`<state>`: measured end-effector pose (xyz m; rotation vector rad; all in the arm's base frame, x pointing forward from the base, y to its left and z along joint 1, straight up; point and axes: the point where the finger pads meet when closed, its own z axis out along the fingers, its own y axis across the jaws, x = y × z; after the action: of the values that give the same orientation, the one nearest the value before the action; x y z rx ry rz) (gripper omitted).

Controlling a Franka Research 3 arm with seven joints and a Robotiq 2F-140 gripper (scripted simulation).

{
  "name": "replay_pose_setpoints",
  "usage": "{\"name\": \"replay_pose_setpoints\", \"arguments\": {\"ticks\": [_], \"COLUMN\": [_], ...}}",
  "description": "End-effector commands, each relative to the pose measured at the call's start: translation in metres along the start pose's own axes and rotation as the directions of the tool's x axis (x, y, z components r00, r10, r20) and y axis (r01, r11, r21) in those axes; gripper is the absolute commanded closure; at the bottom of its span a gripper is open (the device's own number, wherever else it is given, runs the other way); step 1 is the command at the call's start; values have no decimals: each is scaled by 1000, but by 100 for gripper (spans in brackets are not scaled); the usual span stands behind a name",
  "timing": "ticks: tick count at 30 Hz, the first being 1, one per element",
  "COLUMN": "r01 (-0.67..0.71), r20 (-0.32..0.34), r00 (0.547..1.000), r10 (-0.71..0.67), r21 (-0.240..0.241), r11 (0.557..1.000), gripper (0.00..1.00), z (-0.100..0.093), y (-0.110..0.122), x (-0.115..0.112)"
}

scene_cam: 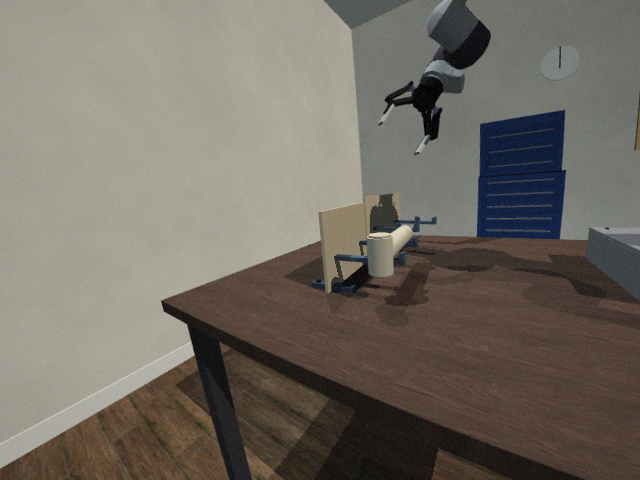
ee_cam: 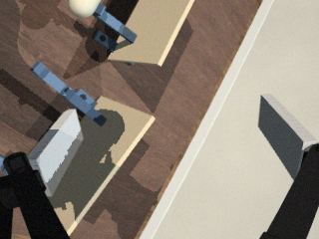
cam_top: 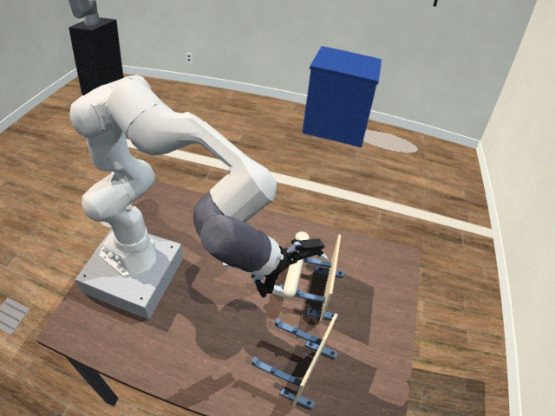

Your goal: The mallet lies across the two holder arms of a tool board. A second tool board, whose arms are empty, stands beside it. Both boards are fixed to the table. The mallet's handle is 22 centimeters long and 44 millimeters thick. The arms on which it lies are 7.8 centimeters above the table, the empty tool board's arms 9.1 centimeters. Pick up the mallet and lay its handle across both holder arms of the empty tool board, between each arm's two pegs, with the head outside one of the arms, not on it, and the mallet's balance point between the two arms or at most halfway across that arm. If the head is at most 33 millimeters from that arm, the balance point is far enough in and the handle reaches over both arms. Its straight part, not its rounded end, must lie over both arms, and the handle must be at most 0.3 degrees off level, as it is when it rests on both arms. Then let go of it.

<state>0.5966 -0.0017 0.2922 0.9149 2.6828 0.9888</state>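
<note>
Mallet [scene_cam: 388,248] first: a pale cream tool, matte and smooth, with a thick cylindrical handle that ends in a rounded tip and a stubby drum-shaped head [scene_cam: 381,255]. It lies across the two blue holder arms [cam_top: 309,295] of the loaded tool board [cam_top: 332,273], which from the top view is the farther of the two boards. In the exterior view the head stands at the near end, outside the near arm.

My hand [scene_cam: 408,129] hangs high above the worktop [scene_cam: 465,330], well apart from the mallet, spread fully and gripping nothing. Its black linkage fingers splay wide, each tipped with a flat light grey pad [ee_cam: 285,134]; in the wrist view the pads frame the scene from either side.

Both boards are thin flat panels of light tan wood, standing upright on edge. The empty tool board [cam_top: 317,354] stands nearer in the top view, just beside the loaded one, with slim blue metal-looking arms [cam_top: 293,330] that jut out towards my base, and small upright pegs on them.

The worktop is dark brown wood with a long streaked grain, crossed by soft shadows of my arm. My white, rounded links rise from a grey square base block [cam_top: 167,263] on its left part.
</note>
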Motion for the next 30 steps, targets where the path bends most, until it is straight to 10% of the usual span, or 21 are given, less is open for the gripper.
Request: {"name": "replay_pose_setpoints", "arguments": {"ticks": [1,18,30], "r01": [0,4,377], "r20": [0,-1,-118], "r00": [1000,1000,924], "r10": [0,-4,-363], "r21": [0,2,127], "r11": [1000,1000,918], "gripper": [0,0,0], "z": [0,1,55], "y": [0,0,-5], "x": [0,0,33]}}
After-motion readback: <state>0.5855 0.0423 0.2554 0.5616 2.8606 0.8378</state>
